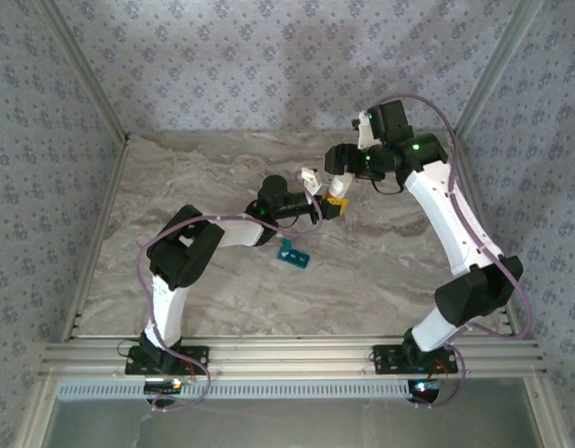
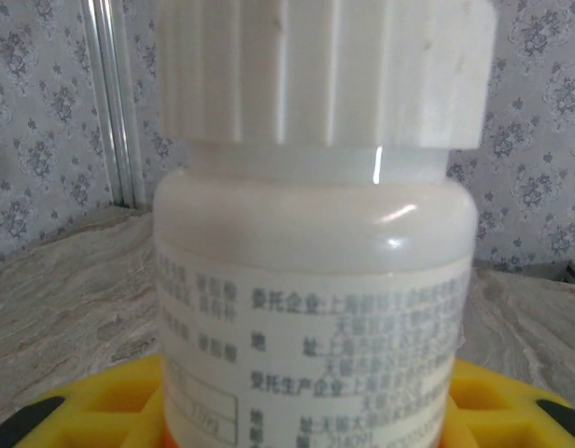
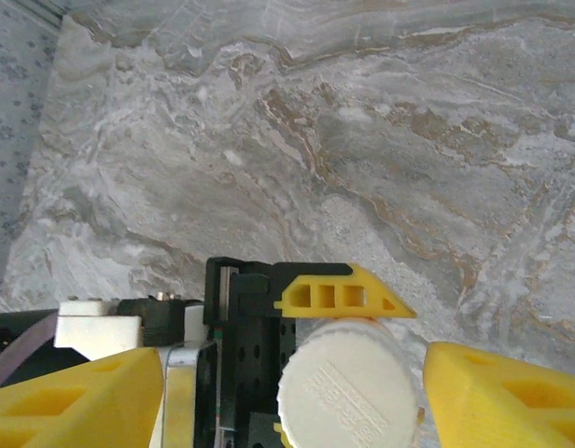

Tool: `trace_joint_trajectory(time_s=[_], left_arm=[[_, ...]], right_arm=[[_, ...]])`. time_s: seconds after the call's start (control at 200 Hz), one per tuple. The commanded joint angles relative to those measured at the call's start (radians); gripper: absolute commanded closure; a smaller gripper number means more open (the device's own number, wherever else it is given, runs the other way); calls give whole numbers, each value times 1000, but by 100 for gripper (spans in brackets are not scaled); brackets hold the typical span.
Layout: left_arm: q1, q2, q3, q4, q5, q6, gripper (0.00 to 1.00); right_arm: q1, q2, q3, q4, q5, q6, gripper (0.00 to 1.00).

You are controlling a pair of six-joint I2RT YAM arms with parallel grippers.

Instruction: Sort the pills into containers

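Observation:
A white bottle [image 2: 315,280] with a ribbed cap [image 3: 348,387] and a printed label stands upright in my left gripper [image 2: 306,425], whose yellow fingers [image 2: 507,401] are shut on its lower body. In the top view the left gripper [image 1: 335,201] is at mid-table. My right gripper [image 3: 292,406] hovers directly over the cap, open, with its yellow fingers [image 3: 502,392] standing apart from the cap on either side. In the top view the right gripper [image 1: 342,179] is just above the left one. The teal containers [image 1: 293,252] lie on the table, nearer than both grippers. The pills are out of view.
The marble tabletop [image 3: 362,140] stretches bare beyond the bottle. Patterned walls [image 1: 269,56] close in the back and sides, with metal frame posts [image 2: 110,103] at the corners. A metal rail [image 1: 287,355] runs along the near edge by the arm bases.

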Motion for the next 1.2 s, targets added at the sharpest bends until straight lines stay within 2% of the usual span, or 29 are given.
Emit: trace_joint_trajectory(time_s=[0.0,0.135,0.26,0.33,0.45,0.62,0.805,1.054,1.194], left_arm=[[-5,-5,20,12,-3,9,100],[-5,-6,16,12,-4,9,100],[-6,-9,14,15,-3,8,100],[-6,-11,10,17,-4,9,100],[-6,-12,10,20,-1,4,100],[-5,-10,12,20,-1,2,100],[-5,-9,14,23,-1,-6,100],[-5,-10,15,21,-1,-8,100],[-6,-9,15,19,-2,-10,100]], right_arm=[[-13,-5,28,22,-54,22,23],[-28,-28,22,36,-48,9,23],[-81,-60,-35,72,-80,-30,23],[-119,-91,-112,139,-153,-53,24],[-180,-168,-295,373,-302,-39,23],[-188,-194,-375,462,-354,-75,23],[-164,-181,-375,453,-325,-97,24],[-127,-162,-340,377,-217,-154,24],[-118,-152,-337,368,-207,-162,26]])
